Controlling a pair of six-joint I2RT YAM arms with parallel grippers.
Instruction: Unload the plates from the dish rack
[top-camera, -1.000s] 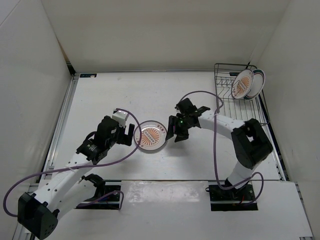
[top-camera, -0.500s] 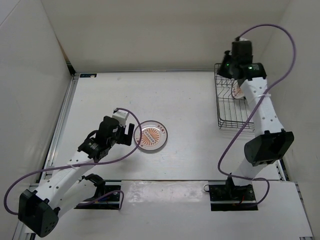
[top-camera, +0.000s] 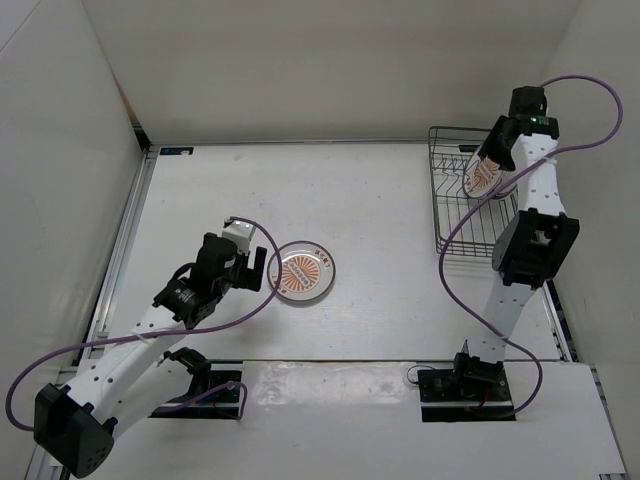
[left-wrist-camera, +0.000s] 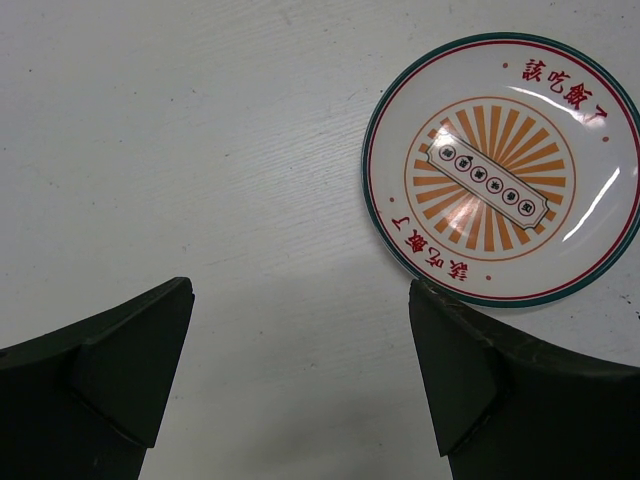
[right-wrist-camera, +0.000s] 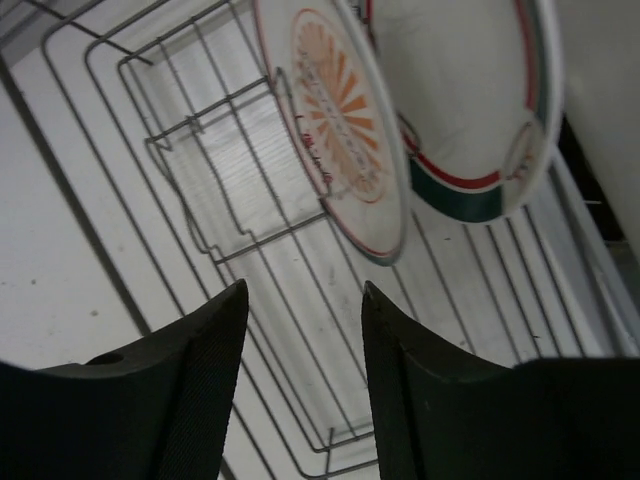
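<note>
— How far along are we with the unloading?

— One plate out, by our reckoning. A sunburst plate (left-wrist-camera: 500, 170) lies flat on the table (left-wrist-camera: 200, 120), just ahead and to the right of our left gripper (left-wrist-camera: 300, 292), whose jaws are spread with nothing between them.

— And the rest?

— Two are left in the dish rack (top-camera: 465, 225). The other sunburst plate (right-wrist-camera: 340, 120) stands on edge just ahead of our right gripper (right-wrist-camera: 303, 292). The green-rimmed plate (right-wrist-camera: 470, 150) leans close behind it, farther from the fingers. Whether the two touch, we cannot tell.

— Do we have hold of either?

— No. The right jaws stand apart and bare, short of the nearer plate's rim. We judge the job about a third done.
</note>
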